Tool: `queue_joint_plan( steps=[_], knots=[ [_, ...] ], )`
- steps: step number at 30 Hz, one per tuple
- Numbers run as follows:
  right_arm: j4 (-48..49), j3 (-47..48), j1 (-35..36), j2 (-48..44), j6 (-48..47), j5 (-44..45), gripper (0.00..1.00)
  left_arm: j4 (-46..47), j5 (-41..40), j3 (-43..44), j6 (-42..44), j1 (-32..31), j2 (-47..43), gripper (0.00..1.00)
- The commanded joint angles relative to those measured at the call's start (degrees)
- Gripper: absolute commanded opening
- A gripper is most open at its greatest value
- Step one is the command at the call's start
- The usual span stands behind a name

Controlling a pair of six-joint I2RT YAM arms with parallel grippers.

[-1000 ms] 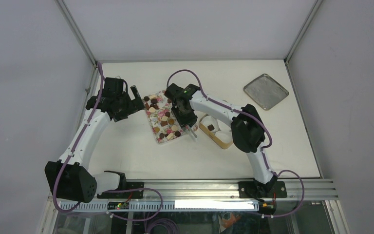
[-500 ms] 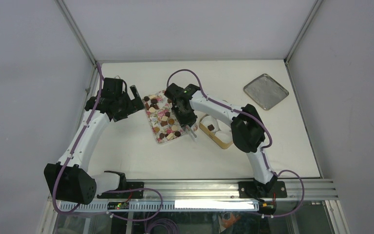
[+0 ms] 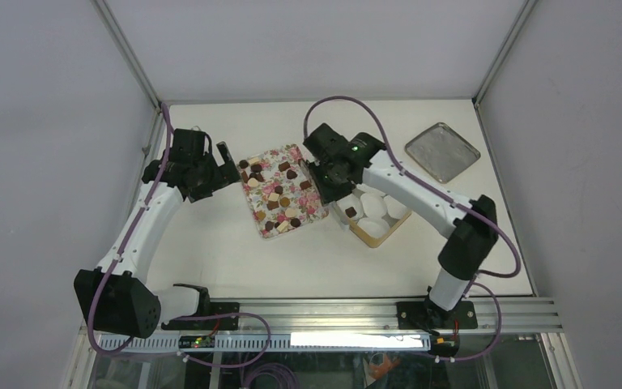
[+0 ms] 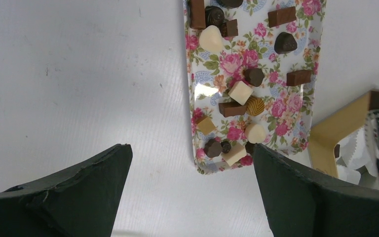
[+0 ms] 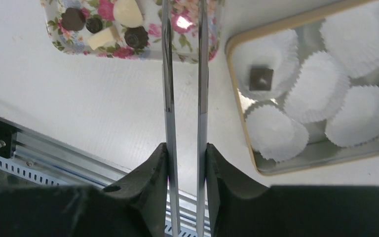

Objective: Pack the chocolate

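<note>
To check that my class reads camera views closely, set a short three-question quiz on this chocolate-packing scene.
1. True or false: the left gripper is open.
2. The right gripper grips: A tweezers, B a paper cup, C the floral tray.
3. What lies in the paper cup nearest the floral tray?
Key: 1 true; 2 A; 3 a dark square chocolate.

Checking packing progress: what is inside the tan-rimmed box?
White paper cups fill the box; one holds a dark square chocolate, the other visible cups look empty. The right arm covers the box's far side from above.
</note>
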Motion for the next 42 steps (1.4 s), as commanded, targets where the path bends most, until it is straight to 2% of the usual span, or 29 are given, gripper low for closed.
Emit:
queue_joint_plan(
  steps=[1,7,16,29,32,35,42],
  knots=[
    [-1.7,-5.5,-2.8,-8.7,0.3,1.6,0.00,1.3,-0.3,1.6,1.3,0.2,0.8,0.99],
    [-3.9,-13.5,-7.4,-17.9,2.2,1.9,0.00,1.6,0.1,1.8,1.3,0.2,1.2,0.99],
    [-5.6,-25.9,-14.3,-26.2,3.1,2.2,0.00,1.9,0.8,1.9,0.8,0.2,1.8,0.99],
    [-2.6,-31.1,-16.4,-24.1,1.7,-1.9,0.00,1.9,0.8,1.5,0.6,0.2,1.8,0.99],
    [-2.4,-31.0,-16.5,-23.3,1.3,-1.7,0.15,1.9,0.9,1.5,0.6,0.2,1.7,0.99],
    [-2.1,-30.7,-16.8,-23.2,1.0,-1.7,0.25,1.9,0.8,1.4,0.6,0.2,1.5,0.99],
    [-2.3,-30.4,-17.0,-23.2,0.7,-1.8,0.27,1.9,0.9,1.0,0.5,0.2,1.5,0.99]
  ],
)
